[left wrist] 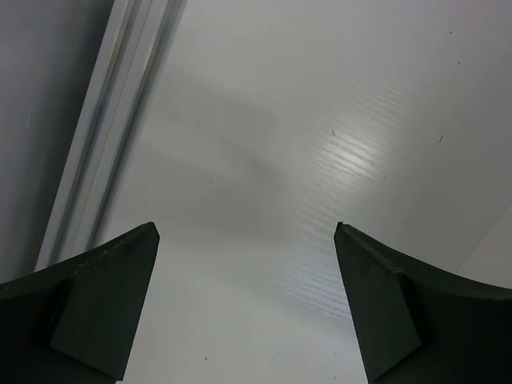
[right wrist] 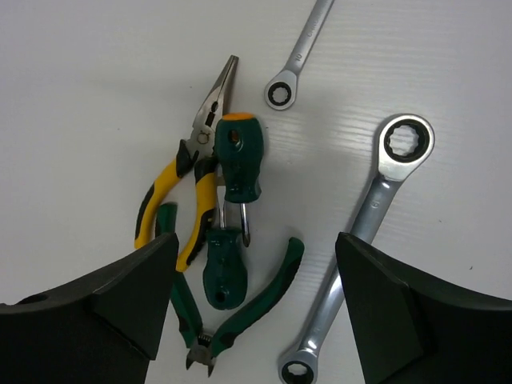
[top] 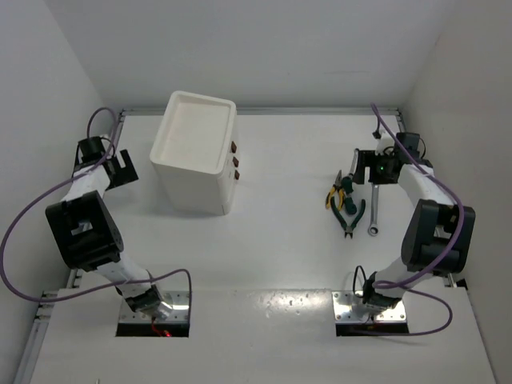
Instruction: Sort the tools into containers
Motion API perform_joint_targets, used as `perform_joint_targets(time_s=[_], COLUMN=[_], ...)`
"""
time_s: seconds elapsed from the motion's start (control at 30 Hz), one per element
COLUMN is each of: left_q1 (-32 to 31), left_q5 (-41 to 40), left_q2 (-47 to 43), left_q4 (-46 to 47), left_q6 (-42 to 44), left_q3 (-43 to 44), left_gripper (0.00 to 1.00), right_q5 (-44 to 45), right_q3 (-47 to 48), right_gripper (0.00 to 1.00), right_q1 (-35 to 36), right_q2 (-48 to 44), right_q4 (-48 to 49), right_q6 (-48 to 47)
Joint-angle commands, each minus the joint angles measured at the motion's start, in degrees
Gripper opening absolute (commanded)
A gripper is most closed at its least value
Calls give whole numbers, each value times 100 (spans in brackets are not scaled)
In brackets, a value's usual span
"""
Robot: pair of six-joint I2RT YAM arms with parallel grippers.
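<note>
Right gripper [right wrist: 256,238], jaws apart, hangs over the tools. The yellow-handled pliers [right wrist: 168,192] point toward the far wall, and the long wrench [right wrist: 360,232] lies parallel beside them. Open table separates them from the white box [top: 196,152]. Left gripper [left wrist: 246,228] gapes beside the left rail [left wrist: 104,136].

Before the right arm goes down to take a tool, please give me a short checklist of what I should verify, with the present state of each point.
1. Right gripper open and holding nothing: ok.
2. Right gripper above the tools: ok, they lie under its fingers.
3. A tool free to take: ok for the large wrench, which lies apart. Not ok for the yellow-handled pliers, which are tight against two screwdrivers.
4. Drawers of the box open: not ok, they look shut. The tray top is open.
5. Left gripper out of the way: ok, open over the table, left of the box.
</note>
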Motion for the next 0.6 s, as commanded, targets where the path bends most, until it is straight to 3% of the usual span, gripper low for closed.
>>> perform_joint_targets(time_s=[0.0,0.17,0.27,0.37,0.47,0.53,0.57], left_q1=[58,-205,-206,-206,-206,-206,-206], left_q5=[-55,-430,-318,-257,50,768,1598], left_q2=[-20,-590,-810,-1241,-1225,-919,-864], left_q4=[-72,129,392,1129,939,231,104], left_q6=[-110,-84,275,523,393,391,391], left_q3=[409,708,911,911,1734,2855,3123], left_gripper=[99,99,99,99,99,99,99], right_q5=[-214,-48,539,340,95,-361,-581], right_q3=[96,210,263,333,543,544,596], right_gripper=[81,100,100,100,100,100,100], right_q1=[-46,-46,15,16,-37,-37,-37], right_q2=[81,144,196,127,126,73,73], right_q4=[-58,-190,-190,-252,-445,-541,-655], right_q6=[-83,-136,171,13,-57,-232,-468])
